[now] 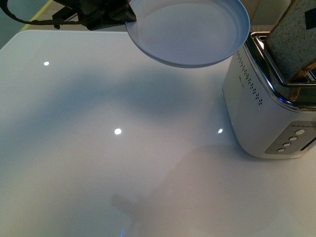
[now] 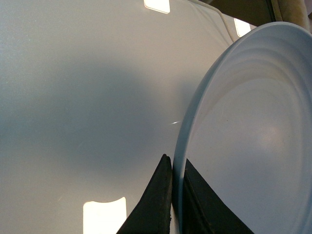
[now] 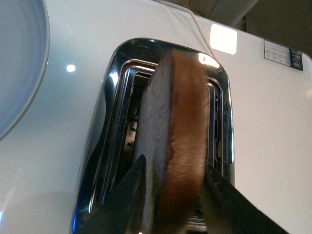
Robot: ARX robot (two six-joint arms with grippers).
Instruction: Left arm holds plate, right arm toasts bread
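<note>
1. Front view: the left gripper (image 1: 106,15) is over the table's (image 1: 98,158) far edge, pinching the plate (image 1: 190,34) by its rim. The plate is airborne, tilted, empty, and its rim is just beside the toaster (image 1: 256,103). The toaster stands at the picture's right edge. The bread (image 1: 294,42) is upright and mostly above the toaster top. The right gripper isn't clear here.
2. Left wrist view: the black fingers (image 2: 153,204) are closed narrow on the plate rim, one on each side. The bite looks shallow. The plate is clear of the table.
3. Right wrist view: the right gripper (image 3: 174,165) is opening around the bread, one finger on each face, crust edge toward the camera. The slice is at the toaster's chrome top. Its lower end is hidden, so I can't tell which slot it lines up with, or whether it has entered one.
4. Step in hand, as I read it, is bread into slot.
   - Square the slice parallel to the slot walls first.
   - Descend straight down with no twist.
   - Release only once the lower crust is inside the slot, otherwise the slice likely tips onto the chrome.
5. Left side: hold the plate steady and off the toaster. With that shallow rim grip, a bump could pivot the plate.
</note>
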